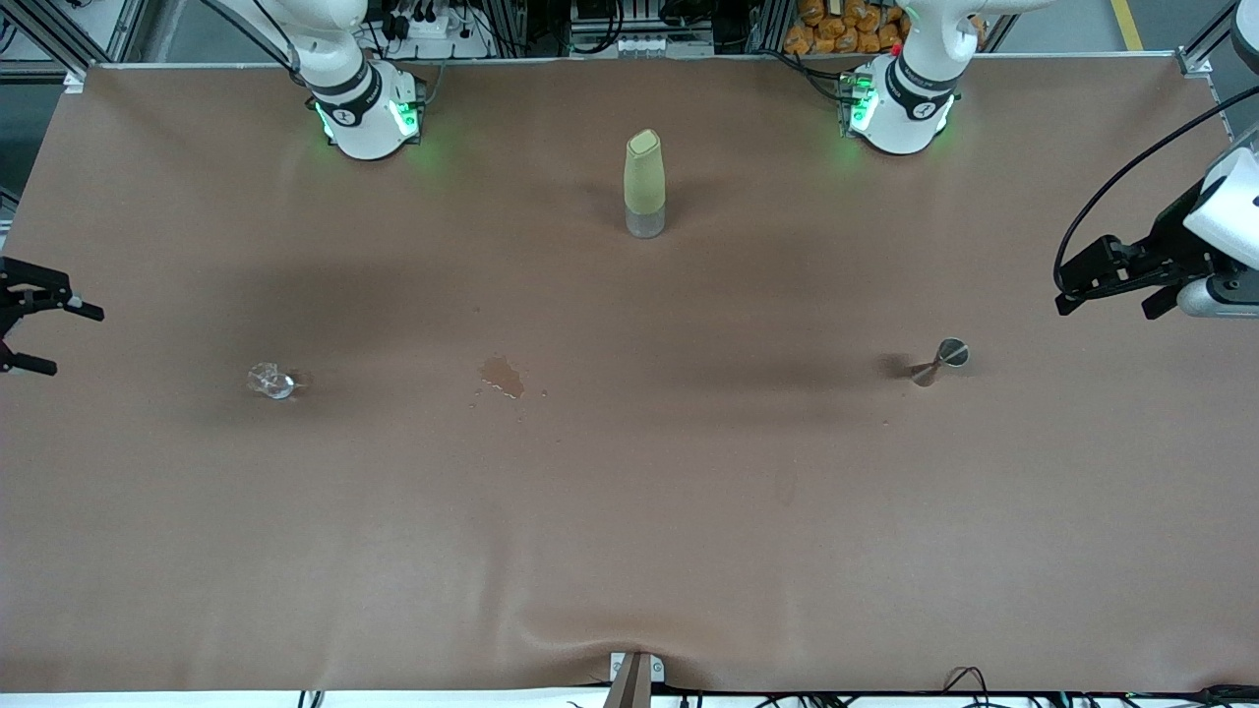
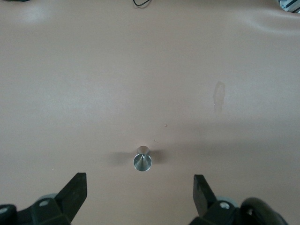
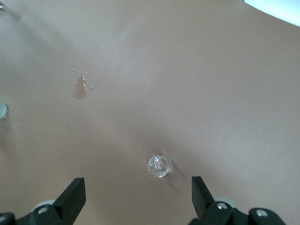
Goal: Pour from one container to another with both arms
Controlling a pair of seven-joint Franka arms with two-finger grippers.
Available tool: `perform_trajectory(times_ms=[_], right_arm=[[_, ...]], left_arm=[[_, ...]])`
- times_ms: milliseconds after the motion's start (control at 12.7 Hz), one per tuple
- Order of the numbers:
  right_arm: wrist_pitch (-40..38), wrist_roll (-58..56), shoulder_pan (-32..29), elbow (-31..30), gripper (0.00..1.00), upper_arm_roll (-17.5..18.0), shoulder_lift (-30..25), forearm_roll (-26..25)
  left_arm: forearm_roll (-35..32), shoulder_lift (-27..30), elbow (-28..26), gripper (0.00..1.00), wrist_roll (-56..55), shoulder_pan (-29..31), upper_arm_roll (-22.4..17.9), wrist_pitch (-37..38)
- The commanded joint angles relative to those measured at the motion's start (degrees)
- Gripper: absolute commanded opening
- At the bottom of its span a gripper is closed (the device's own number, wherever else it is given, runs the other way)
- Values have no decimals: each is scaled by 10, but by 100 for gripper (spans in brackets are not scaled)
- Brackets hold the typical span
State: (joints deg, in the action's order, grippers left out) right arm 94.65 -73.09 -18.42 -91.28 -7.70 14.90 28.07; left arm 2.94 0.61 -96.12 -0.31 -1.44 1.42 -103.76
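Observation:
The tiny clear glass cup (image 1: 272, 381) stands on the brown table toward the right arm's end. My right gripper (image 1: 61, 338) hovers open at that end of the table, apart from the cup and empty. In the right wrist view the cup (image 3: 160, 166) lies just ahead of the spread fingers of the right gripper (image 3: 137, 190). The silvery hourglass jigger (image 1: 941, 360) stands toward the left arm's end. My left gripper (image 1: 1107, 307) hangs open and empty above the table's end beside it. The left wrist view shows the jigger (image 2: 142, 160) just ahead of the left gripper (image 2: 139, 187).
A tall olive-green bottle (image 1: 644, 184) with a clear base stands mid-table, near the robots' bases. A small wet spill (image 1: 503, 377) marks the brown table cover (image 1: 629, 531) between cup and jigger, and the same spill (image 3: 80, 87) shows in the right wrist view.

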Motion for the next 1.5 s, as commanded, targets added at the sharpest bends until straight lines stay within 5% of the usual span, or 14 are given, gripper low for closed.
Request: perform_trajectory(times_ms=[0,947,1421], right_arm=[[-2,-93,-26,8,100,7,27,44],[-82,-437,-121,8,100,7,170,208],[-135,-569,-125,8,100,7,230,225]], left_arm=[[-9,-3,8,100,-8,0,0,7],[-8,-3,5,100,4,4,-1,7],[60,-45,0,100,278,79,0,45]])
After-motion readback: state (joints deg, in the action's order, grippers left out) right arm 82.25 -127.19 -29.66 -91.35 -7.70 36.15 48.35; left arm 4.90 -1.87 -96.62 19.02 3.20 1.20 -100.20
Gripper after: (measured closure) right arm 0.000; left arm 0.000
